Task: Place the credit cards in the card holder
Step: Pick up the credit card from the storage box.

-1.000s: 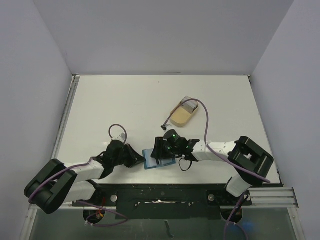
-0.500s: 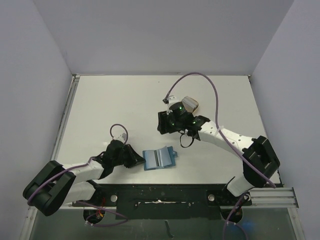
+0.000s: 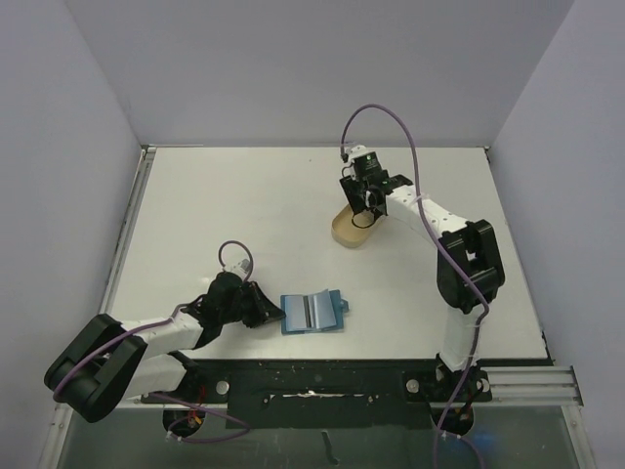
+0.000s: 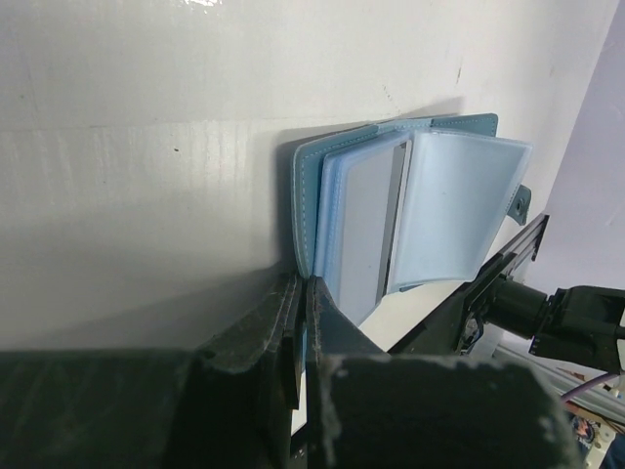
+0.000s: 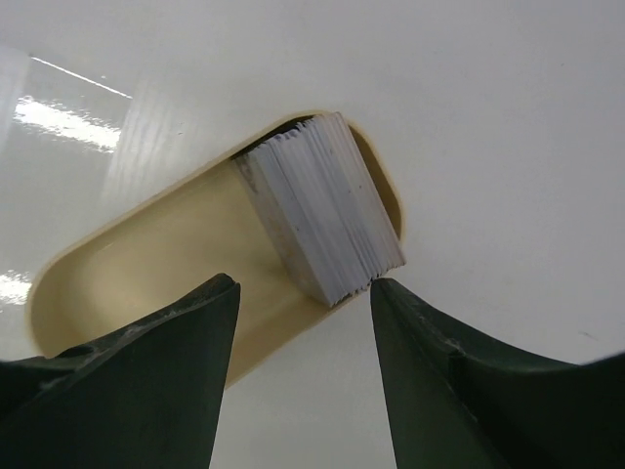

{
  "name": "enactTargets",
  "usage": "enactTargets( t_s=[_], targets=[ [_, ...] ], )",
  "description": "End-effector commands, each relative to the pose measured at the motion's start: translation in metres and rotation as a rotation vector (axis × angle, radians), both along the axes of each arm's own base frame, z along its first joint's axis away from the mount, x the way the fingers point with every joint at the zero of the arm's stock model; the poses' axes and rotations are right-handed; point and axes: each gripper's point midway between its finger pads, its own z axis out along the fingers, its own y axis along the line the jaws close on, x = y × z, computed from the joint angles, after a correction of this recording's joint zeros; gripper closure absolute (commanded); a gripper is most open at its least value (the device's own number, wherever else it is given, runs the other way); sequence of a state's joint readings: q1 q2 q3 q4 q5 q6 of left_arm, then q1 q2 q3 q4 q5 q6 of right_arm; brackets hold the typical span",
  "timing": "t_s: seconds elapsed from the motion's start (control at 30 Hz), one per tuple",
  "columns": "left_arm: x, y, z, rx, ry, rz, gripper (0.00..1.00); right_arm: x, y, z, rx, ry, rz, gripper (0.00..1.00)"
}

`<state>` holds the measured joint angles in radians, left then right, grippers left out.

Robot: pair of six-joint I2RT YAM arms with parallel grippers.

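The card holder, a blue bifold wallet, lies spread open near the front edge. My left gripper is shut on its left edge. In the left wrist view the jaws pinch the blue cover, and a grey card sits in a clear pocket. A stack of silvery credit cards leans in the far end of the tan oval dish. My right gripper hangs open and empty just above the stack. In the top view it covers the cards.
The tan dish sits right of the table's middle, towards the back. A purple cable loops above the right arm. White walls stand round the table. The black mounting rail runs along the near edge.
My right arm has swung from over the wallet back and to the right, to above the dish. The wallet now lies uncovered. My left gripper has kept its hold.
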<state>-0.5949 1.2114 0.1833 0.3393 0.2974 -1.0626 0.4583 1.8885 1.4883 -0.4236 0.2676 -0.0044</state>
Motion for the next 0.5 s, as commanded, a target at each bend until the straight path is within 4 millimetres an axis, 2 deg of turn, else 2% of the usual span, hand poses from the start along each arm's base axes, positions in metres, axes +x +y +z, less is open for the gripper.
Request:
enactTargets(
  t_s=[0.0, 0.27, 0.47],
  targets=[
    [0.009, -0.013, 0.021, -0.041, -0.068, -0.046, 1.0, 0.029, -0.021, 0.012, -0.122, -0.035, 0.021, 0.43],
    [0.007, -0.011, 0.018, -0.032, -0.06, -0.053, 1.0, 0.045, -0.018, -0.015, -0.158, 0.006, 0.055, 0.44],
    [0.006, -0.009, 0.017, -0.029, -0.057, -0.042, 1.0, 0.049, -0.029, -0.025, -0.229, 0.001, 0.034, 0.46]
  ],
)
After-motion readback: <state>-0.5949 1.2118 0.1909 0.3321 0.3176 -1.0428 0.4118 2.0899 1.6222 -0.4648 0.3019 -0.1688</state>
